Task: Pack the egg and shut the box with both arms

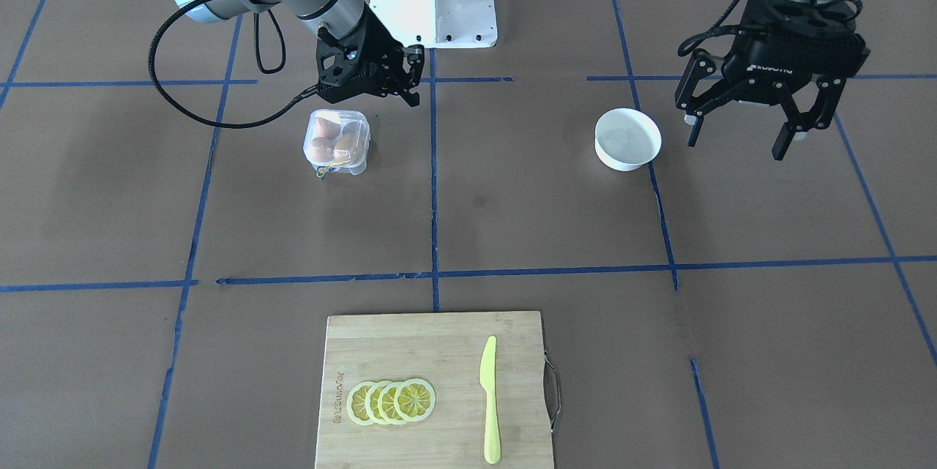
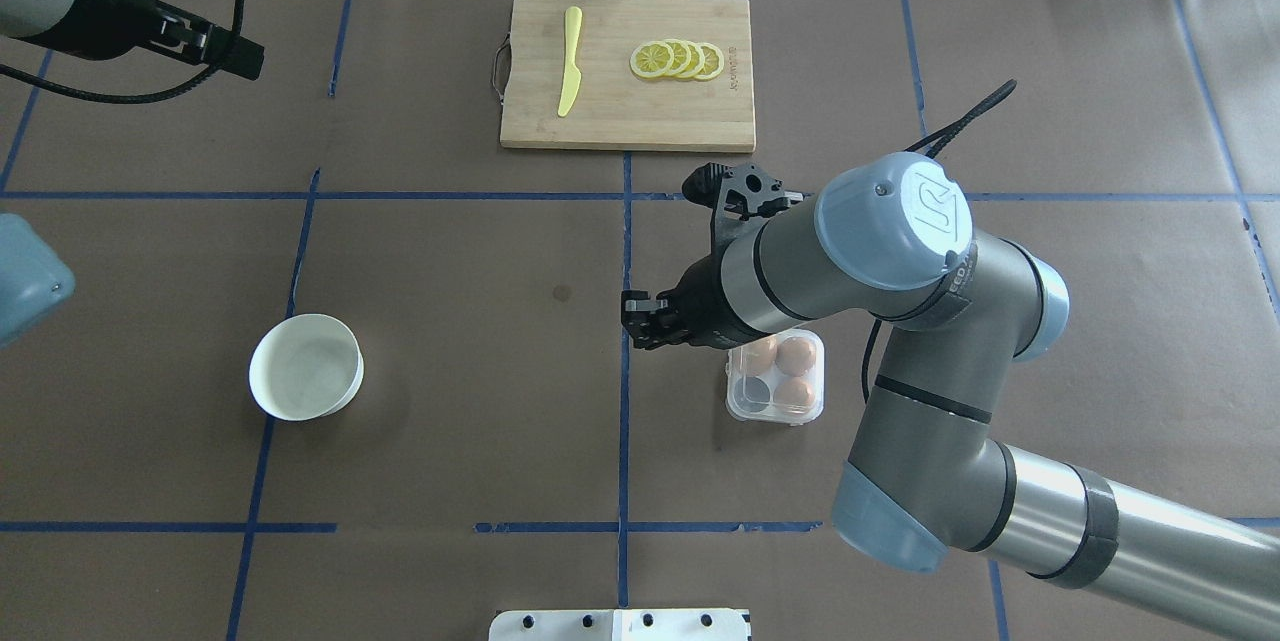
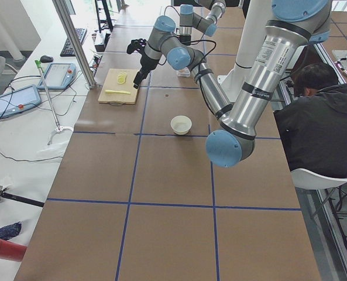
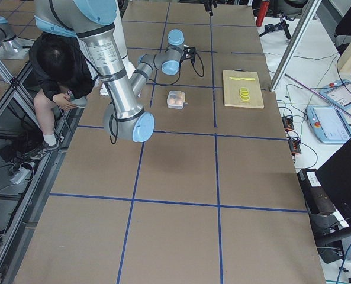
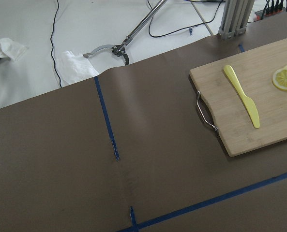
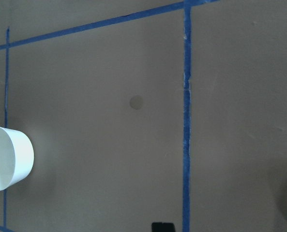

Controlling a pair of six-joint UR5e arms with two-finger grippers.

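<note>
Nearest the robot's base, on its right side, the small clear plastic four-cell egg box (image 2: 752,393) sits on the brown paper-covered bench (image 2: 450,321). Three smooth tan-brown eggs (image 2: 797,355) lie in its cells, and a bit of yellow cord (image 1: 329,166) hangs at its far edge. The lid looks folded down, though I cannot be sure through the clear plastic.

Level with the box on the left side stands a round white bowl (image 2: 306,380), well apart from it.

The black right end effector (image 2: 640,319) hangs above the bench beside the box, toward the centre tape line and clear of it. Its fingers are closed.

The black left end effector (image 1: 736,147) hovers near the bowl with its fingers spread wide, gripping nothing.

Farthest out lies a bamboo cutting board (image 2: 628,116) carrying overlapping yellow lemon slices (image 2: 677,59) and a pale yellow plastic knife (image 2: 569,73).
</note>
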